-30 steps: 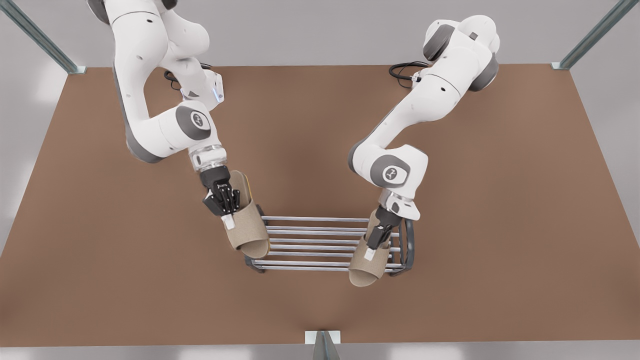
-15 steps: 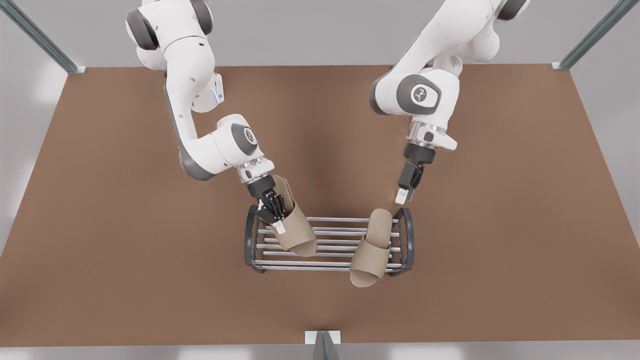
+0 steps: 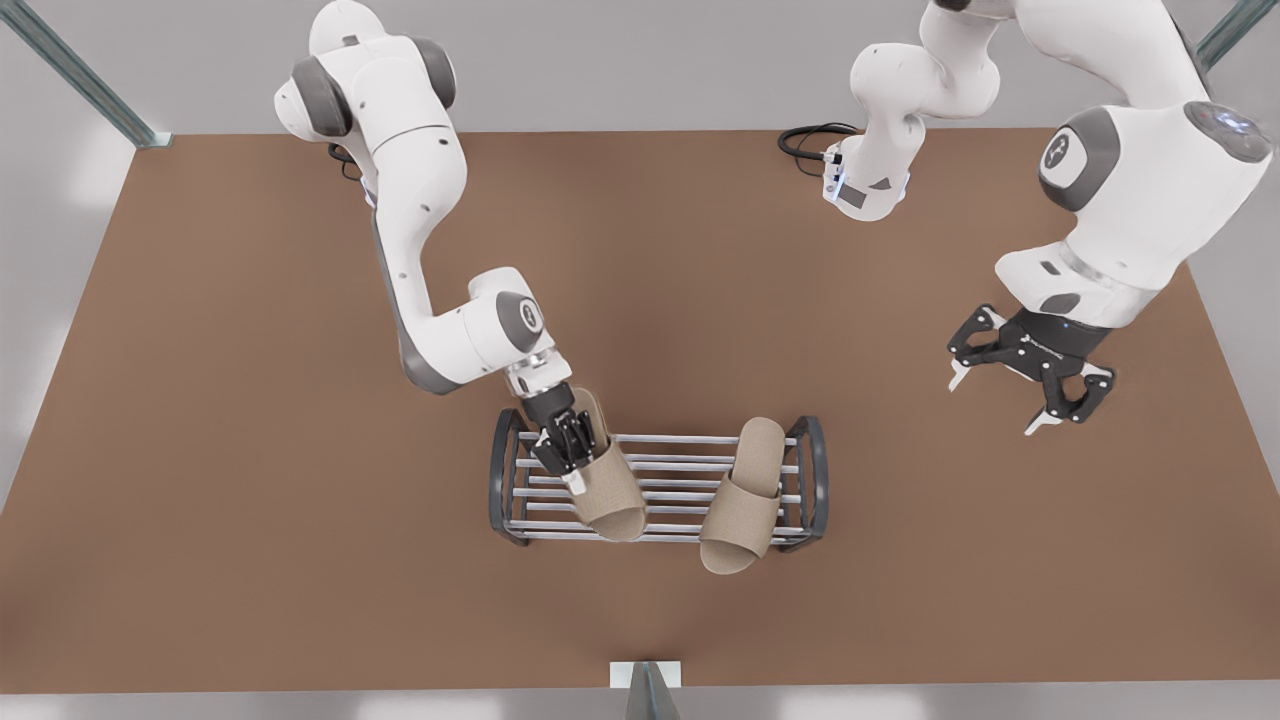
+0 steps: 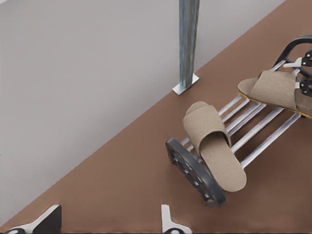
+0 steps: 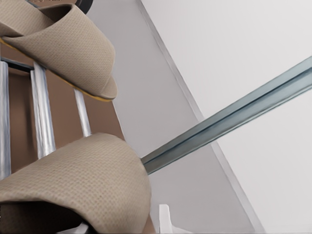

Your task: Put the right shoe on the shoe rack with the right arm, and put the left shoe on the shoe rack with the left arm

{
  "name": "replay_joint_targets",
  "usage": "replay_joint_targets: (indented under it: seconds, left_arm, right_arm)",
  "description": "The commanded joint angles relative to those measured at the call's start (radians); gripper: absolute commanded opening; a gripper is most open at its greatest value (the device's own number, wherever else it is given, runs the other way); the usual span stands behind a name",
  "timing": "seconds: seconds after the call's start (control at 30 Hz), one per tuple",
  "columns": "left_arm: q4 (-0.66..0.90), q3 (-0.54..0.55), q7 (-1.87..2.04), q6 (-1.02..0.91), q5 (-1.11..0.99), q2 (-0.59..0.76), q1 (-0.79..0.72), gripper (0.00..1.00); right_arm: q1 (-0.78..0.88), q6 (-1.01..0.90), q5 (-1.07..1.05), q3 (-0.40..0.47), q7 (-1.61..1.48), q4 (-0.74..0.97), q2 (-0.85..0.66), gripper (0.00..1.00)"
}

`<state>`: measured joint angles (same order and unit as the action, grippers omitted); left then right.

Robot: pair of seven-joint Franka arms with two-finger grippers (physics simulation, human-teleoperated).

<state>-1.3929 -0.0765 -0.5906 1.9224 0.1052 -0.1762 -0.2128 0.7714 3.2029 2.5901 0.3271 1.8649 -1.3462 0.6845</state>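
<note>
Risk imo: right tool (image 3: 570, 462), open around the right slipper (image 3: 610, 495) over the shoe rack (image 3: 500, 480), leaves it crooked and it slides off the bars, where the left slipper (image 3: 742, 500) already overhangs; left tool (image 3: 996, 403) hangs wide open and empty, well clear of the rack.

Left claw (image 3: 1000, 402) spread above bare table (image 3: 1000, 580); shoe rack (image 3: 812, 470) well apart. Right claw (image 3: 576, 472) open around right shoe (image 3: 610, 495); rack bars beneath, left shoe (image 3: 745, 500) near.
</note>
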Motion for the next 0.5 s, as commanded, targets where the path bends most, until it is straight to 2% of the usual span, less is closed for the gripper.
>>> replay_joint_targets:
  seconds: [0.0,0.13,0.37,0.47]
  left_arm:
    - [0.037,0.011,0.469,-0.388,-0.176,-0.046,0.070,1.00]
    - [0.061,0.006,0.616,-0.398,-0.177,-0.129,0.070,1.00]
    - [0.061,0.006,0.767,-0.398,-0.167,-0.123,0.070,1.00]
    - [0.061,0.000,0.945,-0.419,-0.053,-0.089,0.069,1.00]
  right_arm:
    - [0.000,-0.002,-0.031,0.001,0.036,0.001,0.001,0.97]
    - [-0.001,-0.002,-0.030,0.004,0.034,0.001,0.001,0.97]
    - [0.000,-0.021,-0.028,0.003,0.036,-0.031,-0.013,0.97]
    - [0.012,-0.021,-0.024,0.003,0.037,-0.082,-0.037,0.97]
